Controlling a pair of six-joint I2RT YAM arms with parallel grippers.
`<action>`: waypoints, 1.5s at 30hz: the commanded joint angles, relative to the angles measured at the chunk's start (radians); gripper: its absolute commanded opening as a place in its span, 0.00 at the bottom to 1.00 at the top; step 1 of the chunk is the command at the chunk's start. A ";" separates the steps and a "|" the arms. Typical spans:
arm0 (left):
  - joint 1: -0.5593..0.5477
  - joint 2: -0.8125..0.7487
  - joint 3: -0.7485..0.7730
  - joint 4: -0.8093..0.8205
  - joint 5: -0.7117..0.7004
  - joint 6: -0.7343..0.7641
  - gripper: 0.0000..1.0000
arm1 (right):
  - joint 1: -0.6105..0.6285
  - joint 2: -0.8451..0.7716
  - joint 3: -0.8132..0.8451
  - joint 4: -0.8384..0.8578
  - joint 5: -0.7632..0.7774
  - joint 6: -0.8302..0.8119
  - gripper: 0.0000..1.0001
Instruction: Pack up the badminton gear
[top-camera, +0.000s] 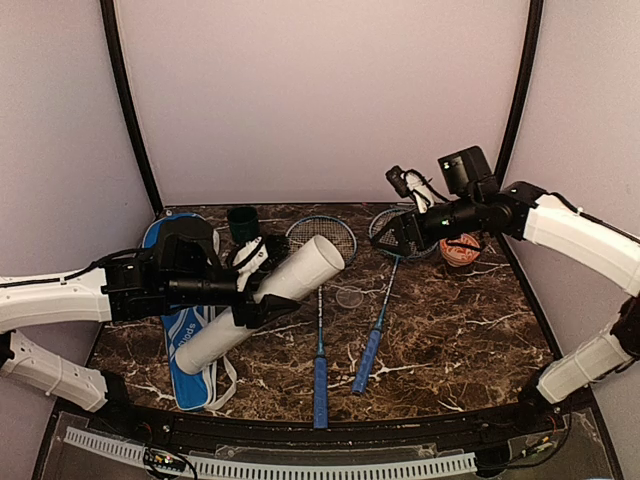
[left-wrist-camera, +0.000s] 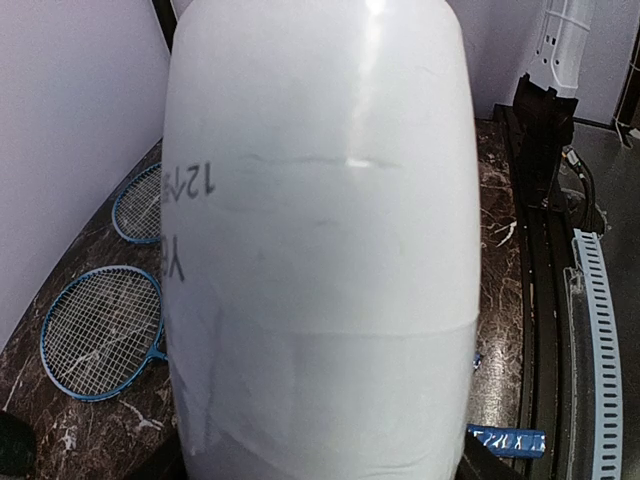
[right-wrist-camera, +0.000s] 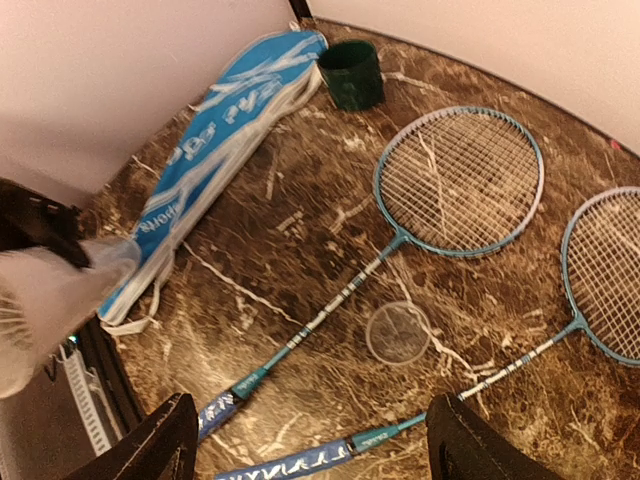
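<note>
The long white tube (top-camera: 300, 272) is off the table and tilted. Its open mouth is raised toward the middle of the table and its lower end points down over the blue racket bag (top-camera: 190, 385); whether that end touches the bag cannot be told. The left claw (top-camera: 258, 292) is clamped across the tube near its middle. In the left wrist view the tube (left-wrist-camera: 320, 240) fills the middle of the picture, with dark handwriting on its side and one dark finger (left-wrist-camera: 488, 466) showing at a lower corner. The bag lies flat along the left side of the marble table (top-camera: 450, 340), white lettering up. A small dark cup (top-camera: 242, 222) stands upright just past the bag's far end. Beneath the tube's mouth and to its right lie the two rackets, heads far and handles near. The left racket (top-camera: 320, 380) lies almost straight and the right racket (top-camera: 367, 360) is slanted. A clear round lid (top-camera: 349, 296) lies flat on the table between their shafts. The right claw (top-camera: 392, 238) hangs in the air over the head of the right racket, well apart from the tube. Its own camera shows the right claw (right-wrist-camera: 315, 425) with fingers spread wide and nothing held between them, and the lid (right-wrist-camera: 398, 332) and both shafts on the table below.
</note>
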 joint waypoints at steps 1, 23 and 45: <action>-0.001 -0.048 -0.009 -0.041 -0.038 -0.009 0.40 | 0.036 0.113 0.043 0.018 0.153 -0.087 0.77; -0.001 -0.090 -0.050 -0.043 -0.060 -0.044 0.40 | 0.150 0.658 0.217 0.037 0.261 -0.161 0.48; 0.000 -0.069 -0.055 -0.021 -0.058 -0.031 0.40 | 0.180 0.771 0.253 -0.049 0.295 -0.178 0.16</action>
